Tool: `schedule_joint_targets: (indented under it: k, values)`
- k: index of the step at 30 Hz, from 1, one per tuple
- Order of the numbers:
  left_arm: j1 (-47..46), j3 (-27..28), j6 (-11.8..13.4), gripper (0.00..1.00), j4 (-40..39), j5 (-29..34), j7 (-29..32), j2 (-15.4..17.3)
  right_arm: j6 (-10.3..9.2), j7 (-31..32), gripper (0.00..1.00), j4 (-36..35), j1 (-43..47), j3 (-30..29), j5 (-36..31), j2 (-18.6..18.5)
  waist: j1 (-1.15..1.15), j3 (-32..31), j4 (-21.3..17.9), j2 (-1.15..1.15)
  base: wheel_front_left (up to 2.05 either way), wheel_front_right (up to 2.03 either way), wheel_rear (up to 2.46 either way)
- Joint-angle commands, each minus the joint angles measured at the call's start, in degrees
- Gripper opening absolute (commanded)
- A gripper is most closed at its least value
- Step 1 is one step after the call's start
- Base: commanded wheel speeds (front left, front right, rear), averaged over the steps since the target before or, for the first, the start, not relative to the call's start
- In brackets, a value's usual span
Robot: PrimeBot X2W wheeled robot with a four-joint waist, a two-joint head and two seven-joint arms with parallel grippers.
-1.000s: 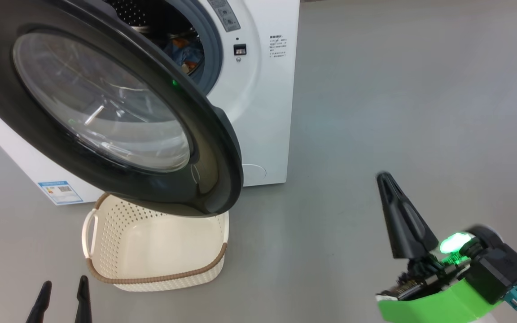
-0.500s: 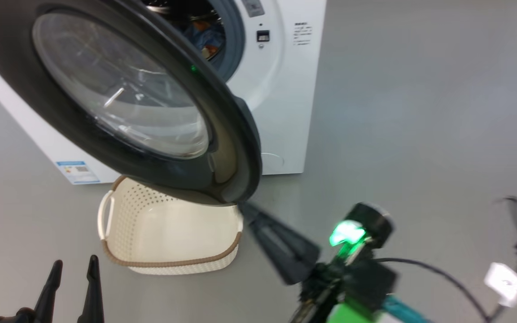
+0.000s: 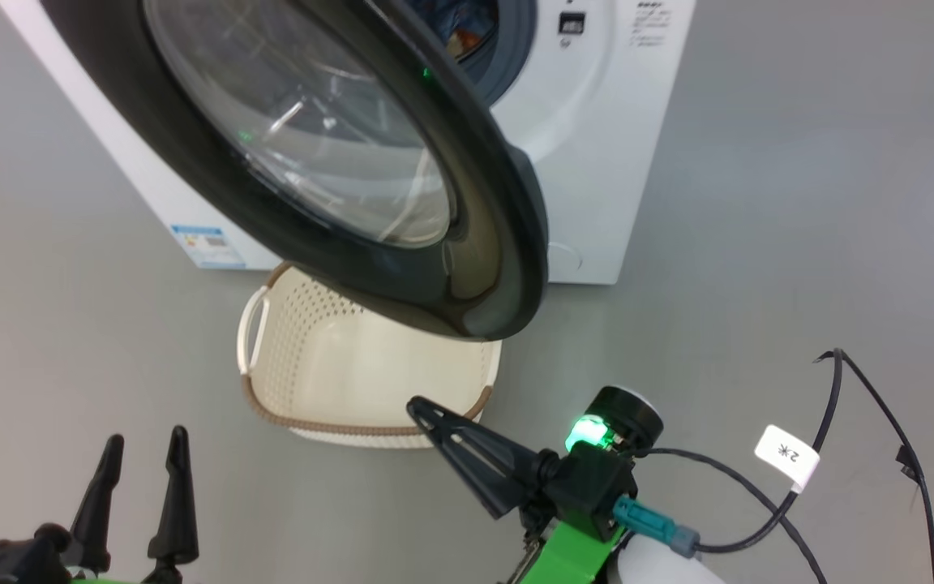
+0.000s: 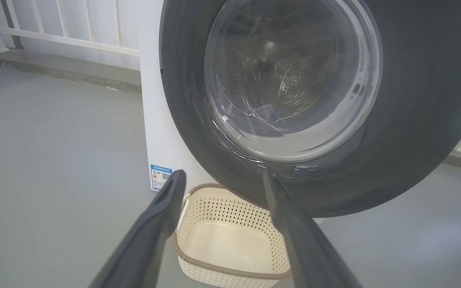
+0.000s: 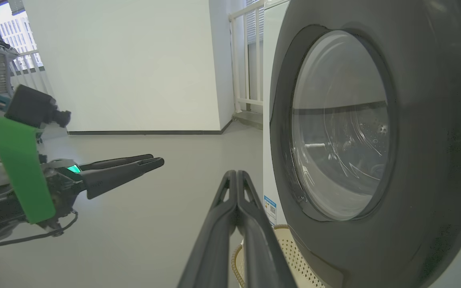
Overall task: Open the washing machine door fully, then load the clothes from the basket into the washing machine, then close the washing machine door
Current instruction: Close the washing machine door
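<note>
Grey smooth floor [image 3: 799,203] lies all around the white washing machine [image 3: 597,162], which stands at the top of the head view. The washing machine door [image 3: 507,243] stands open, swung out toward the robot, and its clear glass window [image 3: 337,138] bulges in the middle of the black ring. Past the upper edge of the door a little of the clothes [image 3: 460,18] shows inside the drum, light-blue with some orange. The basket [image 3: 272,410] sits on the floor just in front of the machine, under the lower edge of the door, which hides its far part; its bare cream bottom is visible. A blue label sticker [image 3: 207,246] is low on the machine's side, and a round white cap [image 3: 562,255] is low on the front.

The left gripper [image 3: 147,438] is at the lower left, its two fingers spread wide with nothing between them. The right gripper [image 3: 417,405] has its fingers pressed together and grips nothing; its tip points at the near rim of the basket, and I cannot tell if it touches it. A black cable [image 3: 759,503] with a white tag [image 3: 787,457] runs from the right wrist
</note>
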Motion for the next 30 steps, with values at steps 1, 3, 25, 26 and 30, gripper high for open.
schedule_joint_targets:
  k: [1,3,25,26,30]
  values:
    - [-2.84,1.67,-0.15,1.00,-1.70,-1.09,-0.36,1.20,0.09,-0.26,0.00,-0.32,-1.54,0.14,0.72,1.02,0.00,2.85,2.43,0.00,0.00,0.00,0.00]
    - [-3.53,1.21,-0.15,1.00,-1.84,-1.65,-0.36,1.57,0.09,-0.26,0.00,0.79,-1.98,-0.72,0.69,1.02,0.00,3.96,3.18,0.00,0.00,0.00,0.00]
    - [-8.26,-2.78,-0.15,1.00,-1.03,-6.35,-0.36,3.79,0.09,-0.26,0.00,5.74,-10.50,-16.06,-0.72,1.02,0.00,11.44,7.11,0.00,0.00,0.00,0.00]
    - [-8.40,-2.90,-0.15,1.00,-0.99,-6.50,-0.36,3.86,0.09,-0.26,0.00,6.06,-10.94,-16.37,-0.68,1.02,0.00,11.67,7.10,0.00,0.00,0.00,0.00]
    - [-9.08,-3.46,-0.15,1.00,-0.99,-7.10,-0.36,4.19,0.09,-0.26,0.00,6.85,-12.92,-18.00,-0.42,1.02,0.00,12.72,7.23,0.00,0.00,0.00,0.00]
